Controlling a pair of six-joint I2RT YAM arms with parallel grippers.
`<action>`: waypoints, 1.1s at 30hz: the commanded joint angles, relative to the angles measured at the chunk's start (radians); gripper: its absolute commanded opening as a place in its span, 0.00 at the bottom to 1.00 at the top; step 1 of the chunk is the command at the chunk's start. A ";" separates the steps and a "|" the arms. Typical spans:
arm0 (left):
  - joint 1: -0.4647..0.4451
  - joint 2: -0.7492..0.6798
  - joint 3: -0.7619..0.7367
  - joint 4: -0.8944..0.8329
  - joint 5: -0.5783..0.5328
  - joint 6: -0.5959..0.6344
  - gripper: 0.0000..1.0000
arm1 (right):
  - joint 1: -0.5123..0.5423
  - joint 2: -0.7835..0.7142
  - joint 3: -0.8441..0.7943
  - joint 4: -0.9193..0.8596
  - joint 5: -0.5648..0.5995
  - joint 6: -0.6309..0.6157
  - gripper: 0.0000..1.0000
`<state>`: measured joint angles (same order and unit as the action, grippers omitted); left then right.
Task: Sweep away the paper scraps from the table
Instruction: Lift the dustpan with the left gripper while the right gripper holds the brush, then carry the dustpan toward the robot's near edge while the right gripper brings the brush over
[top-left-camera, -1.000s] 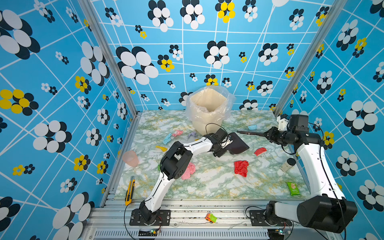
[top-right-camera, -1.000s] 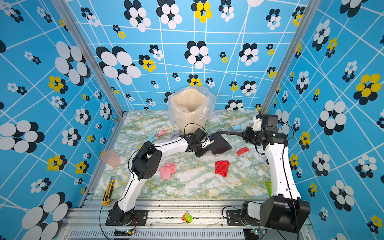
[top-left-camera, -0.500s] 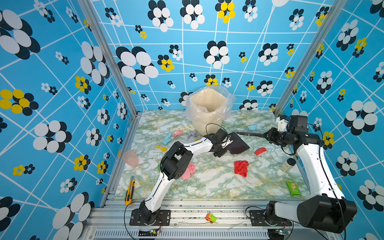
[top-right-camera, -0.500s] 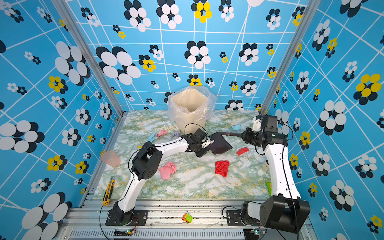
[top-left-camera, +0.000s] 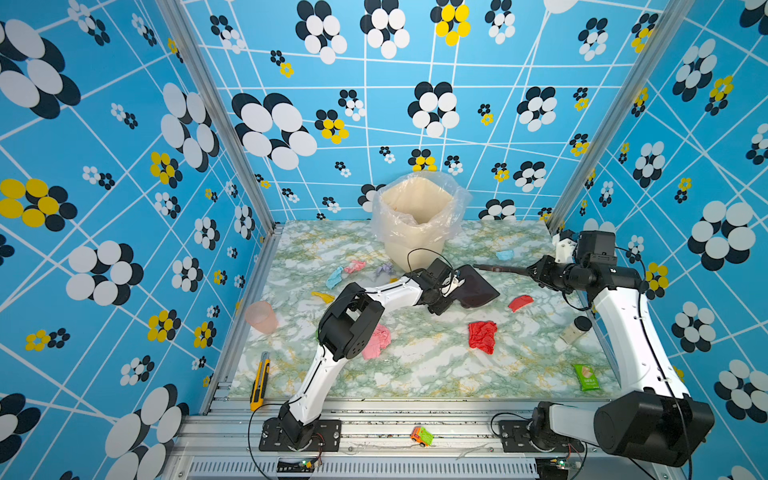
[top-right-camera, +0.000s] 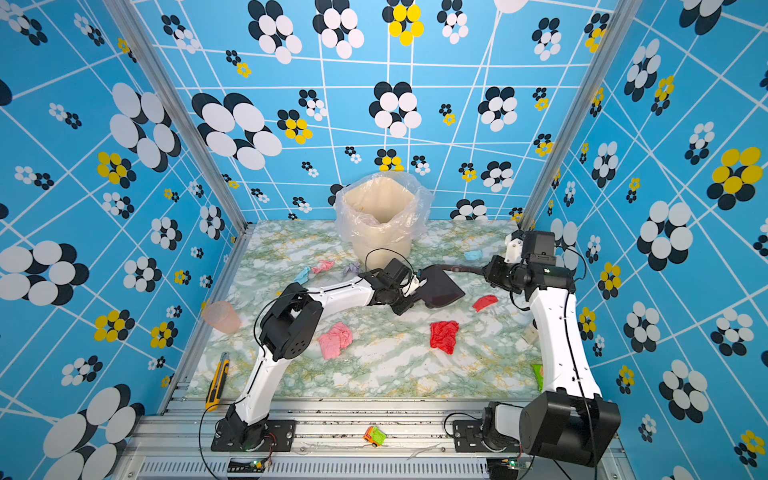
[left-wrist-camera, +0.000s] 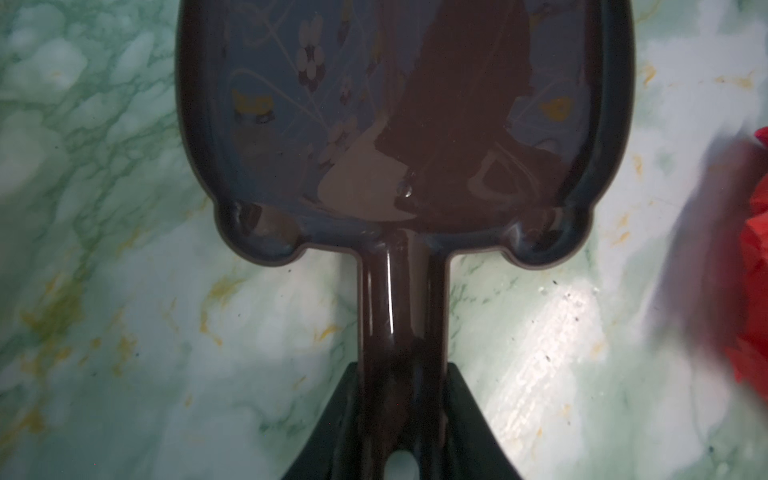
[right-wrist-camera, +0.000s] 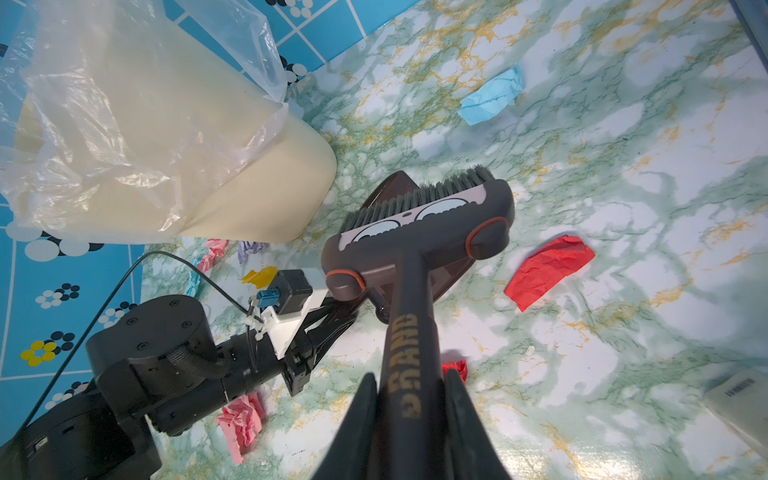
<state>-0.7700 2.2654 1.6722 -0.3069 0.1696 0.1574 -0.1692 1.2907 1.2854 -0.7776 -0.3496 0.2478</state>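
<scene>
The right gripper (top-left-camera: 530, 271) has kept the brush (top-left-camera: 498, 269) still, so its head still sits over the dustpan's (top-left-camera: 478, 289) far edge.

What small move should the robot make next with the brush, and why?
Probably swing the brush, gripped in the right tool, out past the flat red scrap and lower it there. The dustpan in the left tool looks empty, and that scrap lies just off its open edge.
</scene>
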 joint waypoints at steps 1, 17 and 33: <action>0.015 -0.044 -0.034 -0.096 0.064 -0.031 0.01 | -0.007 -0.026 0.039 0.009 -0.041 -0.007 0.00; 0.029 -0.297 -0.199 -0.224 0.048 -0.038 0.00 | -0.007 0.009 0.084 0.061 -0.102 0.025 0.00; 0.032 -0.627 -0.434 -0.357 0.046 -0.074 0.00 | 0.007 -0.071 -0.025 0.220 -0.190 0.024 0.00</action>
<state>-0.7471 1.7100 1.2682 -0.6262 0.2131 0.1059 -0.1707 1.2621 1.2831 -0.6559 -0.4782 0.2699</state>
